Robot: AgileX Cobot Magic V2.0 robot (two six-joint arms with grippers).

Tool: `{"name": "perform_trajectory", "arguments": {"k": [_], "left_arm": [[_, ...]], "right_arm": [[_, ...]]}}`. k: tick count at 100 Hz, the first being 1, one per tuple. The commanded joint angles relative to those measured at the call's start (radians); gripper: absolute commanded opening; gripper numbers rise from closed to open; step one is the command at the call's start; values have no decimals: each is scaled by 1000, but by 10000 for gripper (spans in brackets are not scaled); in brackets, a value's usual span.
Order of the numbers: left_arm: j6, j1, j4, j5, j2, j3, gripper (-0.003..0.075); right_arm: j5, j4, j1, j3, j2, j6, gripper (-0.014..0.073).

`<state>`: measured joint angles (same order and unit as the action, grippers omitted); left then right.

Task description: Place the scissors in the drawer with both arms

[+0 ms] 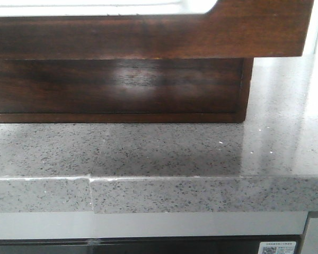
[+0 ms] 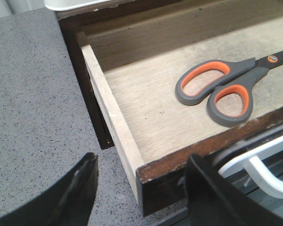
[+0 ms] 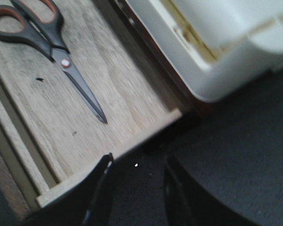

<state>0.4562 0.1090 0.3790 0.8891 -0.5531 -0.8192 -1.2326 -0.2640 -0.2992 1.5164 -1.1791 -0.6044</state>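
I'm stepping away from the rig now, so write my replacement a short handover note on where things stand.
Left claw: open, empty, at the front corner of the drawer.
Right claw: open, empty, just outside the drawer's other side.
Scissors: lying flat on the drawer floor, blades closed, nothing touching them.
Done: scissors are in the pulled-out drawer.
Left: probably pushing the drawer shut, if that is wanted.

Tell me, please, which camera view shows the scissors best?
The left wrist view shows the scissors best: both orange-lined handles are sharp, lying flat on the drawer floor, though the blade tips are cut off. The right wrist view shows the closed blades, slightly blurred, handles partly cropped. The front view shows no scissors.
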Motion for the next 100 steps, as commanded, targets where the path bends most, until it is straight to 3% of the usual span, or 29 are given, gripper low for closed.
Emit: {"name": "perform_trajectory", "arguments": {"k": [1,23,43,64,89,100], "left_arm": [[-11,6,28,-67,-7,-26,386],[-11,6,28,-67,-7,-26,386],[-11,6,28,-67,-7,-26,386],[-11,6,28,-67,-7,-26,380],[-11,6,28,-67,-7,-26,166],[-11,6,28,-67,-7,-26,59]], "right_arm": [[147,-82,103,-113,92,25,232],[405,-144,277,-468,280,132,231],[574,-145,289,-707,408,157,231],[601,-145,289,-770,446,155,192],[601,-145,289,-770,446,155,-32],[601,-145,289,-770,446,155,-69]]}}
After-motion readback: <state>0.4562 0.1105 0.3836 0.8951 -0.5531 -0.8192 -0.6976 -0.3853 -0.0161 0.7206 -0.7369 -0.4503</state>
